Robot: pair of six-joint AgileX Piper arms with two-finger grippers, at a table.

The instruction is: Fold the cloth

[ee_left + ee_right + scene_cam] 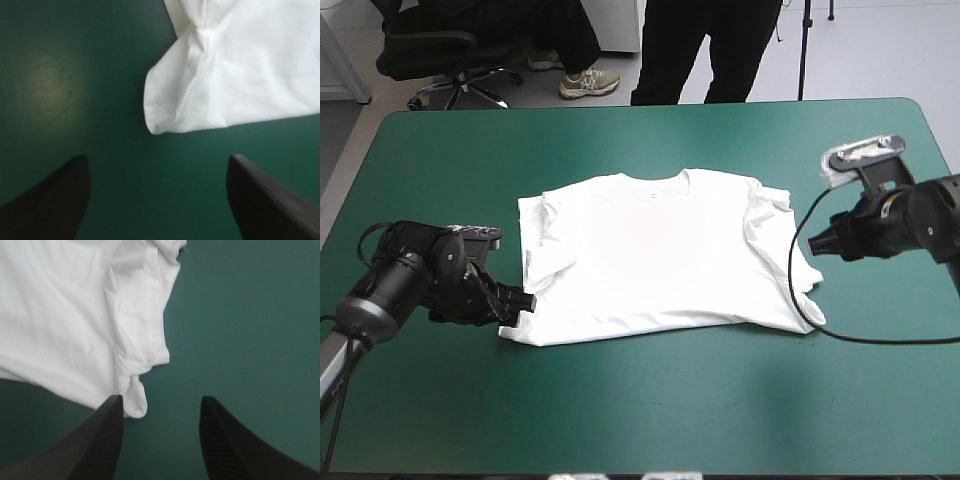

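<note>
t-shirt (660, 250) flat mid-table; teal-green cover (670, 400) bare round its edges

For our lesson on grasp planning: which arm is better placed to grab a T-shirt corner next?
Probably left. The left gripper is open, and a T-shirt corner lies ahead, roughly centred between its fingers. The right gripper is open too, but its corner sits off beside one finger.
</note>
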